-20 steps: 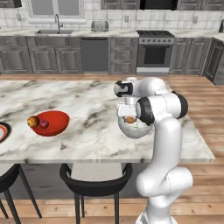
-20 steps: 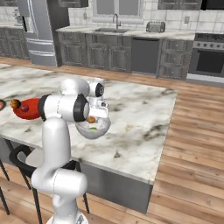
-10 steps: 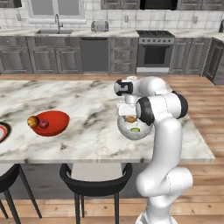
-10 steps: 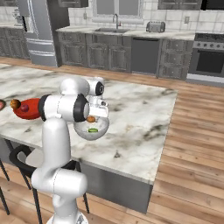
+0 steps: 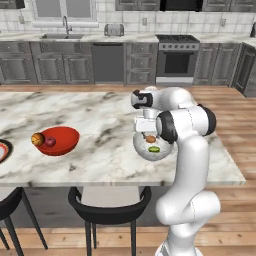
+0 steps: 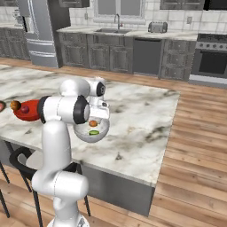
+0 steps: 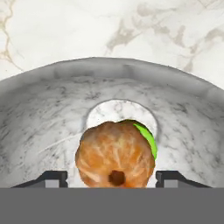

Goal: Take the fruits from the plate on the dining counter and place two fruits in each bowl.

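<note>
Glass bowl [image 7: 52, 113] sits directly below the gripper [image 7: 114, 177], whose fingers [image 7: 52, 178] stand apart, clear of the small orange fruit [image 7: 114, 155] between them; the hand view alone shows this gap. Behind that fruit the green fruit [image 7: 148, 139] is mostly hidden, though the left base view shows it whole in the bowl on the dining counter [image 5: 100, 150]. Well away from the fingers, the red bowl [image 5: 62, 141] holds the orange and dark red fruits, and the plate [image 5: 2, 150] is cut off at the frame edge.

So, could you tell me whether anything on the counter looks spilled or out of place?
Nothing stands out. The red bowl holds two fruits, the glass bowl sits upright with a green fruit, and an orange fruit sits between the gripper tips above it.
</note>
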Robot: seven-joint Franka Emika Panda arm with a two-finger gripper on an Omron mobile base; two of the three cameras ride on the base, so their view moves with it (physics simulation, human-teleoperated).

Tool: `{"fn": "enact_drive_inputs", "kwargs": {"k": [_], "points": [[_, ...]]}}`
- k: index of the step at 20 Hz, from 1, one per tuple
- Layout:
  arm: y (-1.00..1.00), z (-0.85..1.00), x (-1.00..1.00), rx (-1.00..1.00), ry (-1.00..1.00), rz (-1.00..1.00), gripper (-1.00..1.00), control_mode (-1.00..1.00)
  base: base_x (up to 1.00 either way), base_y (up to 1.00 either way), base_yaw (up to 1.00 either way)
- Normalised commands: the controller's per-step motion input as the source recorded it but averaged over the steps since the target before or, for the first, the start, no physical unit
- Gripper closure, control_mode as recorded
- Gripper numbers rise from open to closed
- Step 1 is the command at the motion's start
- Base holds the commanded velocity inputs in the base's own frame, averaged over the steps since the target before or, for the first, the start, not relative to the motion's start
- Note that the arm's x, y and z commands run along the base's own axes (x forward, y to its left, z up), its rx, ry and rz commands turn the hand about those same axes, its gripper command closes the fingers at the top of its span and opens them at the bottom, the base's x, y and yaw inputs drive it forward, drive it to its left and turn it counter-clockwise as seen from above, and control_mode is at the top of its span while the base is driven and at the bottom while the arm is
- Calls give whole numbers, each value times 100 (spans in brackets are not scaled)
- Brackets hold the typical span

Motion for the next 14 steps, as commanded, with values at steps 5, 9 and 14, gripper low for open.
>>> {"fn": "enact_drive_inputs", "kwargs": {"k": [5, 9, 14], "points": [[0, 31, -60, 0, -6, 0, -100, -100, 0, 0, 0], [0, 52, -74, 0, -11, 0, -100, -100, 0, 0, 0], [0, 60, -98, 0, -20, 1, -100, -100, 0, 0, 0]]}}
